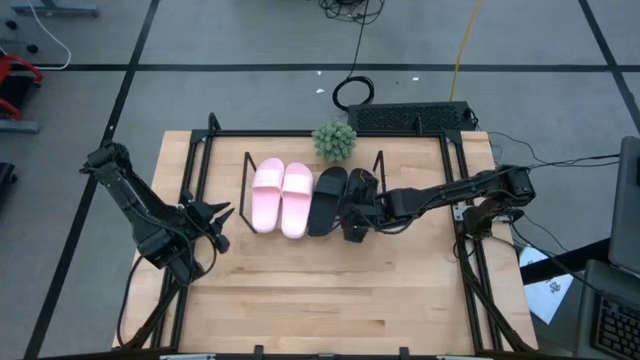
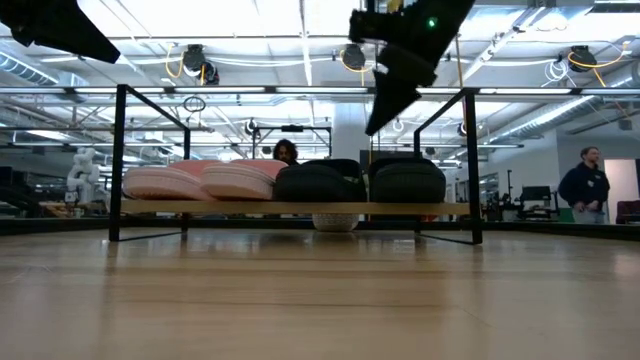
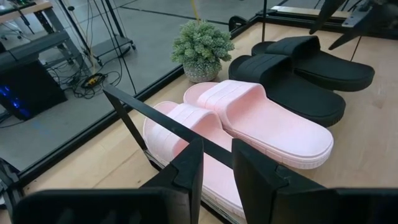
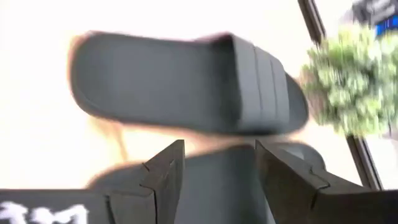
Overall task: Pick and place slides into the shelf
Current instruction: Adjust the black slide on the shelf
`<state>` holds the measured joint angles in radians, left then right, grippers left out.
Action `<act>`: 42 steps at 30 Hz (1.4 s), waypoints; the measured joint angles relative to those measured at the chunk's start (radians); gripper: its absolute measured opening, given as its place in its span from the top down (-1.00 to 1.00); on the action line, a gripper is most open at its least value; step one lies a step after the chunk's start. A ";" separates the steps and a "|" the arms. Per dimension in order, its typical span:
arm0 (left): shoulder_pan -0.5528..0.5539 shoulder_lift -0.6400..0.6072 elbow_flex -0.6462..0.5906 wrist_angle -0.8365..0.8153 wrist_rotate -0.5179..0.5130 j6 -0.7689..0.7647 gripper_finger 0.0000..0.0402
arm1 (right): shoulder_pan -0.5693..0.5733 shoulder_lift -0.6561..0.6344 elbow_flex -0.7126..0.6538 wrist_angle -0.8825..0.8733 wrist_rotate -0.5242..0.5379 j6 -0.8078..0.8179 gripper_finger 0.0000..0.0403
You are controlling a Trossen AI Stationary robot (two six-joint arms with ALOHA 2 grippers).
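Note:
All the slides lie side by side on the shelf (image 2: 290, 208), soles down on its board. The two pink slides (image 1: 282, 197) are toward the left and the two black slides (image 1: 340, 203) toward the right. My right gripper (image 1: 358, 212) hovers open above the rightmost black slide (image 4: 186, 81); in the low view it (image 2: 388, 105) hangs clear above that slide (image 2: 408, 182). My left gripper (image 1: 216, 222) waits open just left of the shelf's left rod frame (image 3: 155, 118), facing the pink slides (image 3: 249, 124).
A small green potted plant (image 1: 334, 140) stands behind the shelf, near the table's far edge. Black frame rails run along the table's left and right sides (image 1: 470, 260). Bare tabletop (image 1: 320, 290) lies in front of the shelf. People stand in the room beyond (image 2: 588, 185).

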<state>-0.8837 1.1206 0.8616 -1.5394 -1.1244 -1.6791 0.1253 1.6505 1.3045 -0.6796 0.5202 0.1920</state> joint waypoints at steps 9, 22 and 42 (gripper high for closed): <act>0.000 0.000 0.000 0.005 0.000 0.000 0.56 | -0.001 0.029 0.000 0.102 0.004 -0.036 0.07; 0.000 0.000 0.000 0.005 0.000 0.000 0.56 | -0.015 0.060 0.000 0.147 0.053 -0.049 0.15; 0.000 0.000 0.000 0.004 0.000 0.001 0.56 | -0.041 0.072 0.000 0.192 0.004 -0.050 0.16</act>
<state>-0.8837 1.1206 0.8616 -1.5352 -1.1244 -1.6783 0.0847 1.7226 1.3041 -0.4875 0.5243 0.1416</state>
